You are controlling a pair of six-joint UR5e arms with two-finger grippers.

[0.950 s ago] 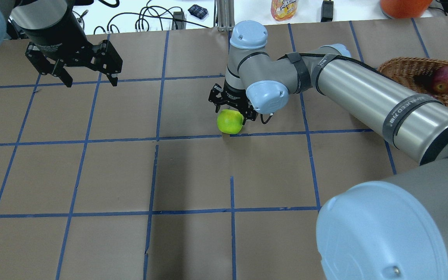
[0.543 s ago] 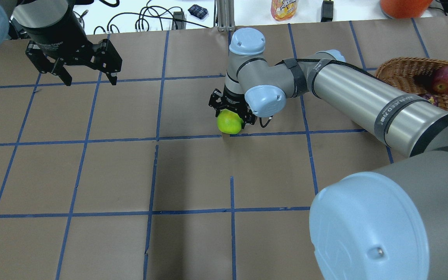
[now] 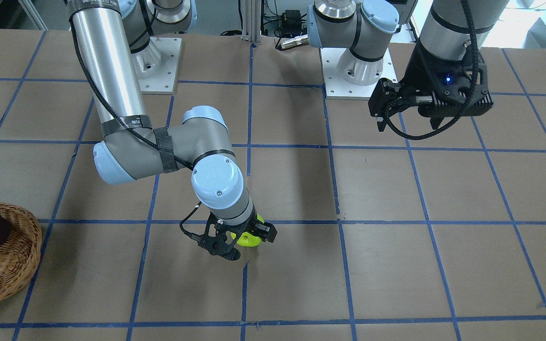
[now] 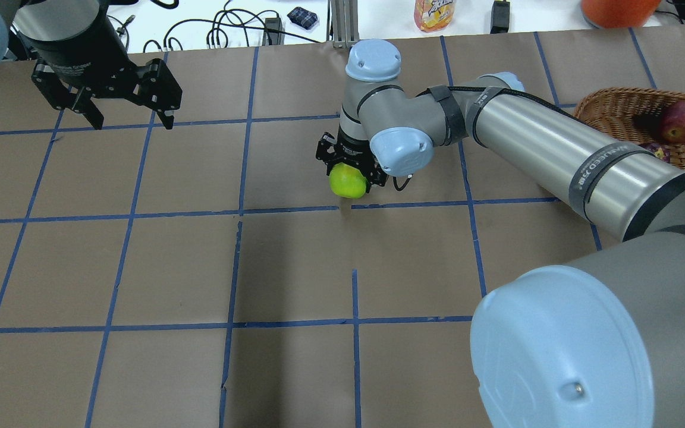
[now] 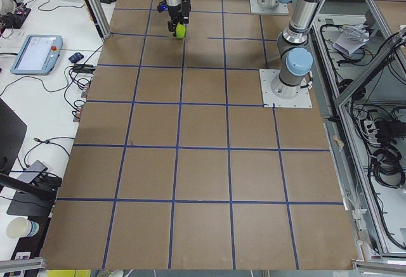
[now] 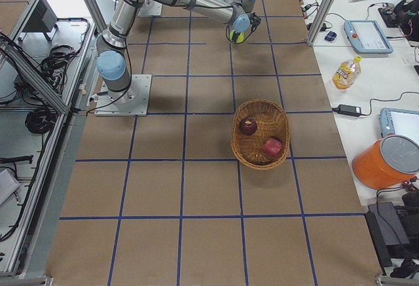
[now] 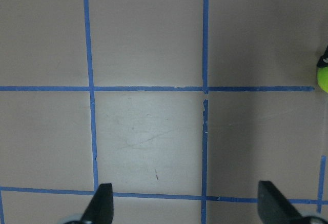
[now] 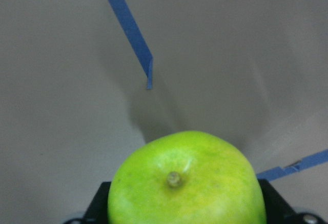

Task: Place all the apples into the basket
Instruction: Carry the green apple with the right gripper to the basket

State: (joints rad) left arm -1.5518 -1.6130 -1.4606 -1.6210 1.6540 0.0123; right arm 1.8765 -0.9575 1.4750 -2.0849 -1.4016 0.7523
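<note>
Near the middle of the table (image 4: 295, 267), our right gripper (image 4: 350, 173) clamps the yellow-green apple (image 4: 347, 183), seemingly just off the surface; our left gripper (image 4: 133, 119) hangs spread, empty. The red apple (image 4: 682, 120) and maroon apple (image 4: 656, 151) lie in the basket (image 4: 610, 98), so next we carry this last one over its rim.

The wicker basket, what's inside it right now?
Two apples lie in the basket: a dark maroon apple and a pinkish-red apple. The wicker under them is hidden.

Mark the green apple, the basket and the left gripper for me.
green apple (image 4: 347, 181), overhead exterior view, top skin.
basket (image 4: 622, 94), overhead exterior view, far rim.
left gripper (image 4: 133, 122), overhead exterior view, midway between fingertips.
</note>
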